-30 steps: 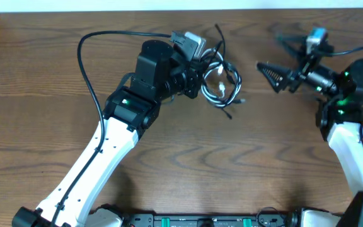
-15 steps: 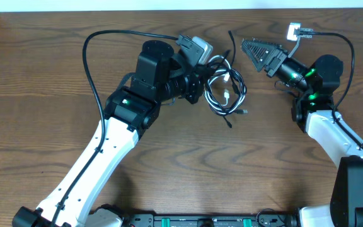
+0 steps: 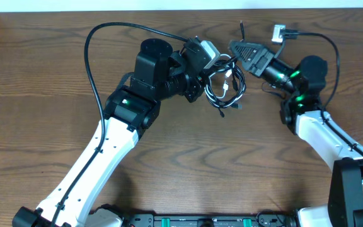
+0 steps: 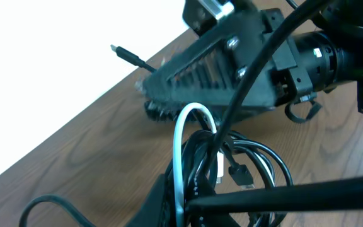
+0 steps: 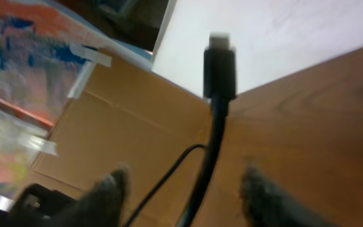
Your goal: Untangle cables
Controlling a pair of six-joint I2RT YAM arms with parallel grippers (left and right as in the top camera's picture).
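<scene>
The tangle of cables [image 3: 227,88] lay far-centre on the surface [image 3: 181,157], its left side pinched in the pressed-together left claw [image 3: 203,81]. The right claw [image 3: 234,45], nearer the free end, stood spread astride one black cable [image 5: 214,126] that ran lengthwise between its fingers.

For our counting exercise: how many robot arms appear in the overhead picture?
2: the left arm extends from bottom left to the cable tangle, the right arm from the lower right.
</scene>
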